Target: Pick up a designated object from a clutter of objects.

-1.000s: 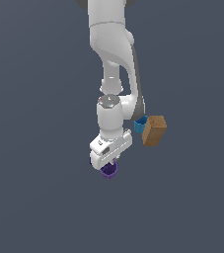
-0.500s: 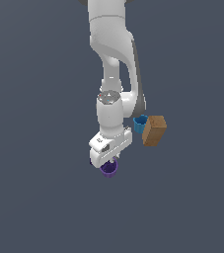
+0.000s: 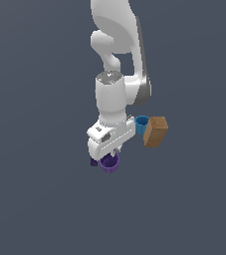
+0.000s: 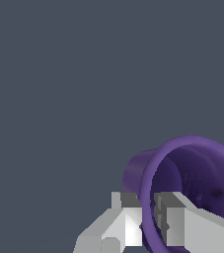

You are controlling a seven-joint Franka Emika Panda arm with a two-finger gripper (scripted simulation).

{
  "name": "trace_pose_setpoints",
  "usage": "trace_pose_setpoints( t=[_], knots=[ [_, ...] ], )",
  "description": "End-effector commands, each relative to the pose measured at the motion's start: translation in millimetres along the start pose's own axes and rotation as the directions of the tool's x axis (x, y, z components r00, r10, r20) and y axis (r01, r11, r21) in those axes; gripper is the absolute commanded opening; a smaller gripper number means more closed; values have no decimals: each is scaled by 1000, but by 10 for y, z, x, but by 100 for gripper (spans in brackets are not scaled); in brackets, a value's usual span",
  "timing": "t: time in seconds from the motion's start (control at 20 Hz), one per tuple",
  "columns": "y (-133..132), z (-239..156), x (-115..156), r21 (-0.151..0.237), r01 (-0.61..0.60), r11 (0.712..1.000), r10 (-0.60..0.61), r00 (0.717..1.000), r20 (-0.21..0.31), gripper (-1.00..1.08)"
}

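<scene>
My gripper (image 3: 109,153) hangs under the white arm, shut on the purple cup (image 3: 110,164). The wrist view shows the gripper (image 4: 148,210) pinching the wall of the purple cup (image 4: 192,165) at its rim, one finger (image 4: 127,216) outside and the other inside. The cup is upright, its round opening turned upward. Behind it, toward the exterior view's right, stand the smaller blue cup (image 3: 142,123) and the brown block (image 3: 155,131). A tiny dark purple cube (image 3: 93,162) peeks out beside the gripper.
The blue cup and brown block sit close together just past the hand on the exterior view's right. Plain dark grey ground (image 3: 40,199) surrounds the group on all sides.
The gripper and the purple cup have risen slightly, and the wrist sits higher than before. The blue cup and brown block have stayed in place.
</scene>
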State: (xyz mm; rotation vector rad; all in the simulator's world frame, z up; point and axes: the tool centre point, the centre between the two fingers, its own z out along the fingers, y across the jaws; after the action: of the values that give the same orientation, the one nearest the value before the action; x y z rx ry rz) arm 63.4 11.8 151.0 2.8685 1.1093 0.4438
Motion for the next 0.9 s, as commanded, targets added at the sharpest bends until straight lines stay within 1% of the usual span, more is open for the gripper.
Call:
trace_pose_setpoints(
  t=[0.0, 0.85],
  knots=[
    [25, -244, 58, -2, 1, 1000, -1, 1000, -2, -100],
    [215, -2015, 459, -1, 1, 1000, -1, 1000, -3, -100]
  ],
)
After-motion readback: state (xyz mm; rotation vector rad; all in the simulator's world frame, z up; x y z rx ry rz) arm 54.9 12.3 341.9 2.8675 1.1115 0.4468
